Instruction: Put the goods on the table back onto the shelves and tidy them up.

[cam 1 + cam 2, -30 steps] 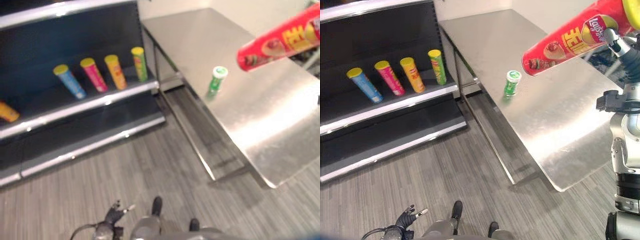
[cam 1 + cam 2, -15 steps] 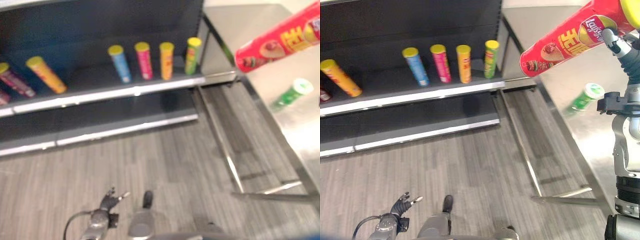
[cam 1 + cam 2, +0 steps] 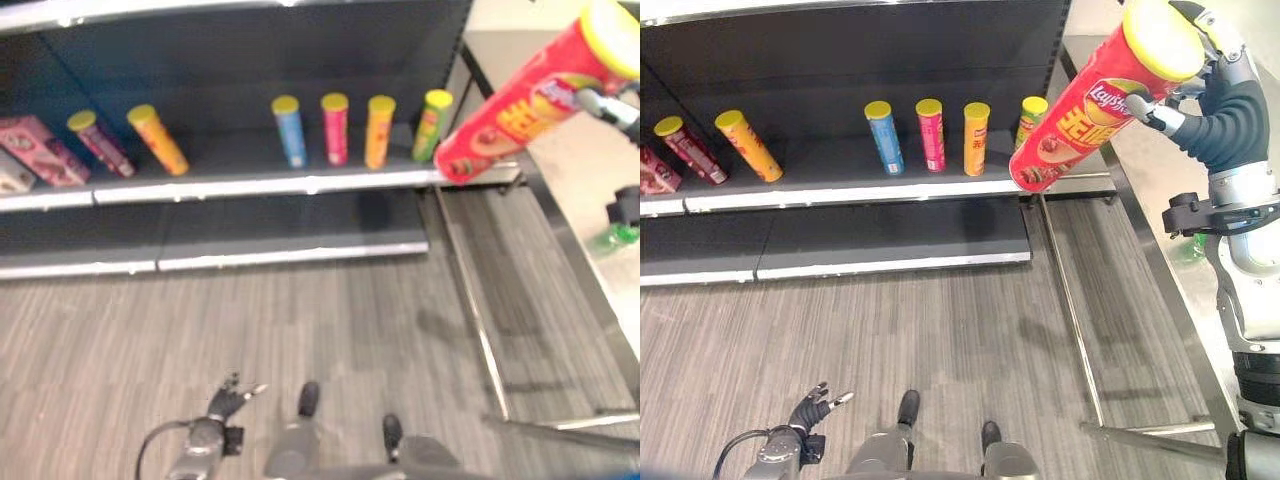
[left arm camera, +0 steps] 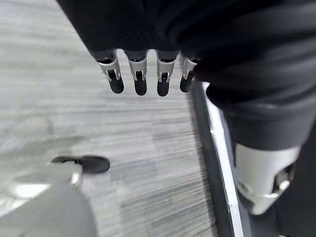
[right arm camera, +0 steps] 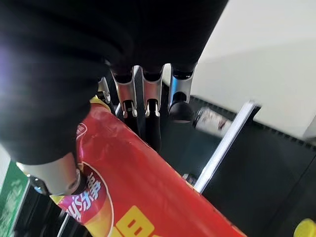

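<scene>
Right hand [image 3: 1215, 95] curled round red chip can [image 3: 1095, 95], held tilted, aloft, in front of shelf [image 3: 840, 195]. Left hand [image 3: 812, 408] low, apparently relaxed, empty. Upright can first; seat beside blue can [image 3: 1032, 118] in row.

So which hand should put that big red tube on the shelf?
The right hand: it already grips the red tube, raised near the shelf. The left hand hangs low, holding nothing.

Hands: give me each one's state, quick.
Left hand: open, fingers straight, hanging low over the floor, holding nothing.
Right hand: shut on the red can, held up tilted.
</scene>
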Motion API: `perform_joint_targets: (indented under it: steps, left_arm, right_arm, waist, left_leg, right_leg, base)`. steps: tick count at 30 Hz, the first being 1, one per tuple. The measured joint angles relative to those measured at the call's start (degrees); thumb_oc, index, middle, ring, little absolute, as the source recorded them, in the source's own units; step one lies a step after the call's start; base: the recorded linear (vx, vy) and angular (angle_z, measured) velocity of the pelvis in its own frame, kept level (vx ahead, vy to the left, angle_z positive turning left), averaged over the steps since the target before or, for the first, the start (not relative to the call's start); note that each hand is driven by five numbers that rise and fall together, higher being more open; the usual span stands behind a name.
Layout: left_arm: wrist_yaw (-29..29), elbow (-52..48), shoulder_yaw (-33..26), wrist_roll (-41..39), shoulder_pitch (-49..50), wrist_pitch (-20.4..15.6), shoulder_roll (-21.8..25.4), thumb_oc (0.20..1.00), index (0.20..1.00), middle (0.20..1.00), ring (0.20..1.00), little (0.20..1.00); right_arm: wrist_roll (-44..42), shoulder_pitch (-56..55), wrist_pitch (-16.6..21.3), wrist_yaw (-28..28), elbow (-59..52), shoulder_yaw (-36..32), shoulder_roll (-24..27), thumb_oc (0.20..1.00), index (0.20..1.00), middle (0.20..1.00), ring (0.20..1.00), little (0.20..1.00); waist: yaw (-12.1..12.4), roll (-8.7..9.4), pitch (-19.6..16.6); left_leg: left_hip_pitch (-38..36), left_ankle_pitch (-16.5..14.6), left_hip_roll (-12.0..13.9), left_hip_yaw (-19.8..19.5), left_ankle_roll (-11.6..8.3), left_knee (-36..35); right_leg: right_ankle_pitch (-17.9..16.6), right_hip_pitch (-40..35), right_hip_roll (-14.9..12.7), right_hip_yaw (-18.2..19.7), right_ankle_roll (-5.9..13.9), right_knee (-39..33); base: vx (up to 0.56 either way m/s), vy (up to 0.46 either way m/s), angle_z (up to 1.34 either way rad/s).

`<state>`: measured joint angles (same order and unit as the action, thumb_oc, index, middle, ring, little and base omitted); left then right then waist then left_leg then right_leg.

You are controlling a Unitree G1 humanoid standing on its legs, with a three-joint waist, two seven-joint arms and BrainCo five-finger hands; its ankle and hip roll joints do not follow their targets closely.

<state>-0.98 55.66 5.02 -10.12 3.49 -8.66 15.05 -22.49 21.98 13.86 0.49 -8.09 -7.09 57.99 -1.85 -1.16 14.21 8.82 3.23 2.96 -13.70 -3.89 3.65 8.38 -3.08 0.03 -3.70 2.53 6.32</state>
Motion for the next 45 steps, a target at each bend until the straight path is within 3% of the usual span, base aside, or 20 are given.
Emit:
perform_joint_targets:
  steps: [6, 9, 13, 14, 15, 16, 20, 26, 28, 29, 30, 32, 34, 35, 37, 39, 40, 41, 43, 45]
  left_arm:
    - [-0.1, 0.5, -1.0, -0.3, 1.5, 0.2, -0.1, 1.000, 1.000, 1.000, 1.000, 1.000]
    - [-0.2, 1.1, -1.0, -0.3, 1.4, 0.3, 1.0, 1.000, 1.000, 1.000, 1.000, 1.000]
    - [-0.6, 0.4, -0.5, -0.1, 0.7, 0.2, 0.8, 1.000, 1.000, 1.000, 1.000, 1.000]
    - [-0.7, 0.2, -0.5, -0.1, 0.7, 0.1, 0.8, 1.000, 1.000, 1.000, 1.000, 1.000]
    - [-0.9, -0.4, -0.5, 0.0, 0.3, 0.2, 2.4, 1.000, 1.000, 1.000, 1.000, 1.000]
    - [-0.9, -1.0, -0.4, 0.0, -0.6, 0.1, 3.3, 1.000, 1.000, 1.000, 1.000, 1.000]
    - [-1.2, -2.1, -0.6, 0.1, -2.8, -0.3, 5.8, 1.000, 1.000, 1.000, 1.000, 1.000]
    - [-1.1, -1.5, -1.0, 2.0, -1.4, -0.2, 6.9, 1.000, 1.000, 1.000, 1.000, 1.000]
    - [-1.1, -1.6, -1.0, 2.3, -1.3, -0.1, 6.9, 1.000, 1.000, 1.000, 1.000, 1.000]
    - [-1.0, -1.5, -1.0, 2.3, -1.0, 0.1, 7.1, 1.000, 1.000, 1.000, 1.000, 1.000]
    - [-1.0, -1.5, -1.1, 2.3, -0.7, 0.1, 7.2, 1.000, 1.000, 1.000, 1.000, 1.000]
    - [-0.9, -1.6, -1.1, 2.3, -0.7, 0.3, 7.3, 1.000, 1.000, 1.000, 1.000, 1.000]
    - [-0.8, -1.5, -1.1, 2.3, -0.7, 0.4, 7.1, 1.000, 1.000, 1.000, 1.000, 1.000]
    - [-0.7, -1.0, -1.0, 2.2, -0.7, 0.7, 5.7, 1.000, 1.000, 1.000, 1.000, 1.000]
    - [-0.2, -1.2, -0.1, 2.2, -0.4, 0.8, 4.6, 1.000, 1.000, 1.000, 1.000, 1.000]
    - [0.1, -1.1, 0.4, 2.2, -0.4, 0.9, 3.6, 1.000, 1.000, 1.000, 1.000, 1.000]
    - [0.3, -0.7, 1.1, 2.2, -0.8, 1.0, 3.5, 1.000, 1.000, 1.000, 1.000, 1.000]
    - [0.6, -0.4, 2.2, 2.2, -1.1, 1.1, 3.1, 1.000, 1.000, 1.000, 1.000, 1.000]
    - [0.6, -1.5, 2.9, 2.3, -1.7, 0.9, 3.4, 1.000, 1.000, 1.000, 1.000, 1.000]
    - [0.7, -1.8, 2.9, 2.2, -1.8, 0.7, 3.1, 1.000, 1.000, 1.000, 1.000, 1.000]
  right_arm:
    - [1.1, 0.7, -1.2, 3.0, -1.8, 3.6, 0.3, 0.200, 0.200, 0.200, 0.200, 0.200]
    - [1.3, 0.5, -1.3, 3.9, -2.6, 4.9, -3.6, 0.200, 0.200, 0.200, 0.200, 0.200]
    - [3.0, 0.3, -2.0, 3.4, -2.0, 4.6, -4.2, 0.200, 0.200, 0.200, 0.200, 0.200]
    - [3.5, 0.1, -2.1, 3.4, -2.0, 4.6, -4.0, 0.200, 0.200, 0.200, 0.200, 0.200]
    - [4.7, -0.5, -2.4, 3.2, -1.7, 5.3, -6.6, 0.200, 0.200, 0.200, 0.200, 0.200]
    - [5.7, -0.6, -2.4, 3.1, -1.9, 5.5, -8.1, 0.200, 0.200, 0.200, 0.200, 0.200]
    - [8.5, 0.6, -2.5, 2.9, -2.1, 7.1, -12.4, 0.200, 0.200, 0.200, 0.200, 0.200]
    - [10.2, 0.6, -3.7, 2.5, -1.4, 9.0, -13.6, 0.200, 0.200, 0.200, 0.200, 0.200]
    - [10.2, 0.1, -3.9, 2.6, -1.3, 8.9, -12.9, 0.200, 0.200, 0.200, 0.200, 0.200]
    - [10.2, -0.3, -4.6, 2.7, -1.4, 9.0, -12.9, 0.200, 0.200, 0.200, 0.200, 0.200]
    - [10.2, -0.6, -4.7, 2.9, -1.3, 9.3, -12.9, 0.200, 0.200, 0.200, 0.200, 0.200]
    - [10.1, 0.2, -4.7, 2.9, -1.1, 10.3, -12.6, 0.200, 0.200, 0.200, 0.200, 0.200]
    - [10.1, 1.2, -4.7, 3.0, -0.6, 11.9, -12.3, 0.200, 0.200, 0.200, 0.200, 0.200]
    - [10.1, 1.5, -4.7, 3.2, 0.2, 13.9, -11.7, 0.200, 0.200, 0.200, 0.200, 0.200]
    - [10.0, 1.5, -4.6, 3.2, 0.7, 14.7, -11.3, 0.200, 0.200, 0.200, 0.200, 0.200]
    - [10.1, 2.0, -4.7, 3.5, 2.2, 15.2, -10.0, 0.200, 0.200, 0.200, 0.200, 0.200]
    - [10.0, 2.4, -4.9, 3.5, 2.8, 15.3, -9.6, 0.200, 0.200, 0.200, 0.200, 0.200]
    - [10.0, 2.4, -4.9, 3.6, 2.6, 15.7, -7.2, 0.200, 0.200, 0.200, 0.200, 0.200]
    - [10.0, 2.5, -4.8, 3.5, 2.7, 15.0, -4.3, 0.200, 0.200, 0.200, 0.200, 0.200]
    - [10.1, 2.6, -4.9, 3.5, 3.4, 15.6, -3.6, 0.200, 0.200, 0.200, 0.200, 0.200]
  waist:
    - [1.8, 1.92, 1.8]
    - [2.3, 3.88, 2.5]
    - [2.6, 1.95, 1.8]
    - [2.7, 1.25, 1.8]
    - [3.1, 3.76, 1.6]
    - [3.4, 4.11, 1.8]
    - [5.5, 3.88, 1.8]
    - [4.6, 3.53, 1.5]
    - [3.4, 3.28, 1.4]
    - [3.3, 2.99, 1.0]
    - [3.0, 3.00, 0.5]
    - [2.7, 3.10, 0.4]
    - [2.4, 2.87, 0.5]
    - [1.0, 2.02, 1.0]
    - [0.2, 1.79, 1.1]
    - [-0.2, 2.17, 1.5]
    - [0.4, 3.11, 2.8]
    - [-0.3, 2.15, 3.4]
    - [-2.3, 1.25, 3.5]
    - [-1.4, 1.43, 3.8]
  left_leg:
    - [1.9, 1.6, -1.7, 5.1, -2.58, 5.3]
    - [3.9, -0.5, 1.2, 5.7, -2.79, 6.3]
    - [4.5, 2.5, 6.1, 5.4, -3.09, -4.1]
    - [4.0, 8.0, 6.5, 6.9, -5.18, -4.4]
    - [3.9, 7.3, 3.3, 8.3, -3.47, -3.5]
    - [4.6, 5.4, 1.7, 8.5, -2.31, -1.0]
    - [4.5, 1.7, -1.8, 11.9, 0.55, 2.9]
    - [2.2, -1.0, -5.0, 15.8, 3.39, 3.7]
    - [3.0, -1.7, -5.6, 14.8, 4.85, 3.2]
    - [2.9, -0.8, -4.7, 13.9, 4.99, 1.9]
    - [2.9, -0.2, -4.3, 13.3, 4.90, 0.9]
    - [2.9, 1.2, -3.6, 12.4, 6.03, -0.6]
    - [2.4, 1.7, -2.5, 11.8, 6.49, -1.7]
    - [1.3, 1.8, -1.7, 9.7, 6.09, -2.0]
    - [1.0, 1.7, -0.9, 7.7, 4.97, -2.7]
    - [0.5, 0.1, -1.6, 5.2, 2.92, -1.9]
    - [0.6, -1.1, -4.0, 5.0, 2.52, 3.1]
    - [-0.1, -2.7, -5.5, 4.8, 2.61, 5.8]
    - [-0.7, -1.9, -4.8, 2.8, 2.25, 2.3]
    - [-0.7, -3.1, -4.4, 0.8, 1.08, 1.6]
  right_leg:
    - [1.8, -1.9, -3.7, -3.3, -0.05, 1.7]
    - [1.2, -2.8, -6.1, -3.3, 0.72, -0.5]
    - [1.0, -4.6, -8.5, -2.5, 5.42, -3.8]
    - [1.1, -5.8, -9.5, -2.2, 7.23, -4.6]
    - [-0.7, -6.0, -13.1, -1.4, 8.51, -4.9]
    - [-3.5, -5.6, -15.0, -0.9, 8.85, -5.2]
    - [-8.3, -5.4, -19.6, 0.1, 9.15, -4.3]
    - [-11.4, -3.4, -23.4, -1.8, 8.03, 0.4]
    - [-12.1, -0.8, -23.0, -0.7, 8.04, 4.3]
    - [-9.1, 2.5, -22.2, 1.0, 10.40, 7.0]
    - [-6.7, 3.1, -20.2, 3.4, 11.59, 4.3]
    - [-3.9, 6.3, -15.6, 4.8, 10.72, 1.0]
    - [-3.0, 10.3, -10.0, 5.0, 9.12, 1.9]
    - [-5.8, 13.6, -3.7, 5.9, 4.19, 3.4]
    - [-7.8, 15.2, -0.5, 5.7, 3.18, 3.3]
    - [-7.8, 13.5, -0.3, 3.7, 1.56, 0.4]
    - [-8.6, 12.6, -1.5, 2.1, 1.31, 1.0]
    - [-7.7, 11.6, -1.5, 0.6, 1.28, 1.5]
    - [-6.4, 11.9, -1.1, -3.4, 0.02, 2.8]
    - [-4.3, 12.1, -0.4, -4.3, -1.35, 5.1]
  base:
    - [0.20, 0.117, 0.34]
    - [0.32, 0.313, 0.05]
    - [0.23, 0.333, 0.10]
    - [0.35, 0.676, -0.02]
    - [0.31, 0.621, -0.03]
    - [0.22, 0.480, -0.05]
    - [0.17, 0.380, -0.23]
    - [0.13, 0.302, -0.25]
    - [0.15, 0.207, 0.18]
    - [0.15, 0.193, 0.16]
    - [0.15, 0.195, 0.11]
    - [0.19, 0.168, 0.08]
    - [0.27, 0.134, 0.19]
    - [0.21, 0.075, 0.42]
    - [0.24, 0.044, 0.57]
    - [0.37, -0.035, 0.34]
    - [0.36, -0.110, 0.27]
    - [0.34, -0.128, 0.64]
    - [0.33, -0.129, 0.95]
    - [0.18, -0.043, 0.63]
